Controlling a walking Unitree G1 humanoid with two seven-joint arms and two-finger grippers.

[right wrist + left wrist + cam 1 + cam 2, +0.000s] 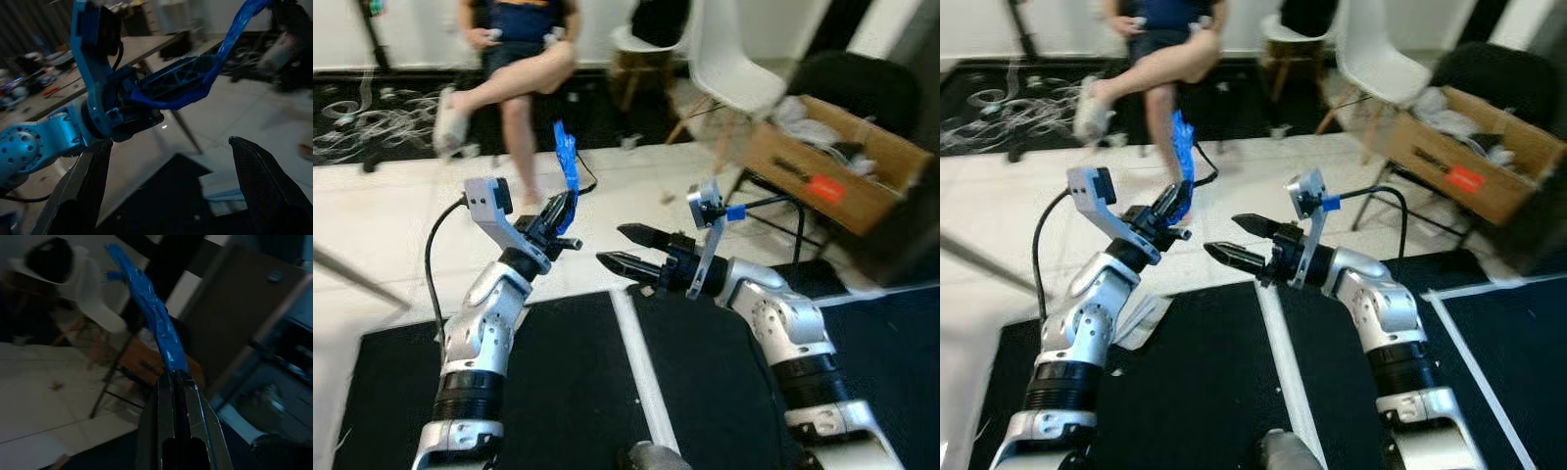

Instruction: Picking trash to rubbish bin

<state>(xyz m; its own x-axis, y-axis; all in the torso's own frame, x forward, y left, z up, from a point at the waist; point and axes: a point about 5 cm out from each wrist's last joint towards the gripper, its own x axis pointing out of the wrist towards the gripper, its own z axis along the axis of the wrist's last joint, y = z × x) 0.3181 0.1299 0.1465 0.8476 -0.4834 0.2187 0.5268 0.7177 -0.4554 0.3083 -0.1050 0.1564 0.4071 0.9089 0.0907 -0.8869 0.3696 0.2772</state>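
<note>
At centre frame, the left gripper [560,213] is clenched on one crinkled blue plastic strip [568,162], which stands upright above its fingers. The right gripper [625,249], arm bent inward, points its two long black fingers, spread apart, at the left one. Behind: two white moulded chairs [729,59], a seated person [514,73], and one open cardboard box [832,162] at upper right.

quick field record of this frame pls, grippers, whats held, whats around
left gripper: raised, shut on blue plastic strip, which sticks upward
right gripper: open, held beside the left one, holding nothing
floor: pale tiles ahead, black mat under the arms
surroundings: seated person, white chair, cardboard box
rubbish bin: cannot tell
</note>
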